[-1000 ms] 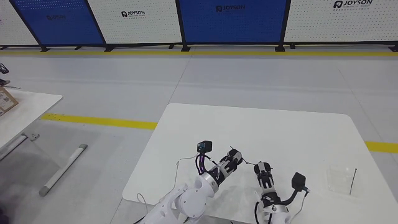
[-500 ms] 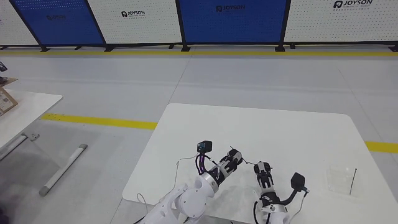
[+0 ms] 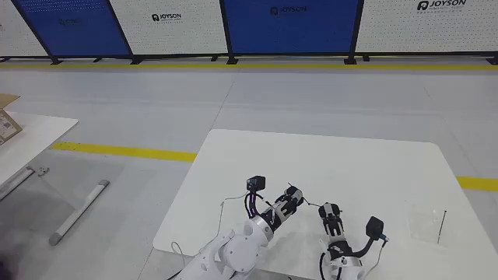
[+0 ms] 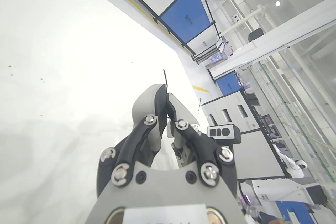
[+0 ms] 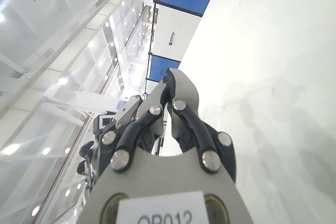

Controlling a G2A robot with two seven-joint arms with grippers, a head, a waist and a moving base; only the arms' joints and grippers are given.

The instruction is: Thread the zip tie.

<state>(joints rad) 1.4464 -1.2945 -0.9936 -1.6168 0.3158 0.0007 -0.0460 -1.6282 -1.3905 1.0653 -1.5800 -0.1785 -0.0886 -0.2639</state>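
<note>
A thin black zip tie (image 4: 165, 79) sticks out a short way past the fingertips of my left gripper (image 4: 167, 93), which is shut on it. In the top view the left gripper (image 3: 292, 194) sits near the front of the white table (image 3: 327, 155). The zip tie (image 3: 309, 201) runs from it as a fine dark line toward my right gripper (image 3: 327, 209). The right gripper (image 5: 167, 80) is shut, held just above the table. I cannot tell whether the tie's other end is pinched between its fingers.
A clear plastic box (image 3: 425, 222) stands at the table's right front, with another black zip tie (image 3: 441, 226) upright at its side. The far half of the table is bare. Blue and white pegboard panels (image 3: 292, 12) line the floor beyond.
Almost nothing differs. The right gripper has shifted very slightly; the left gripper and the zip tie hold the same place.
</note>
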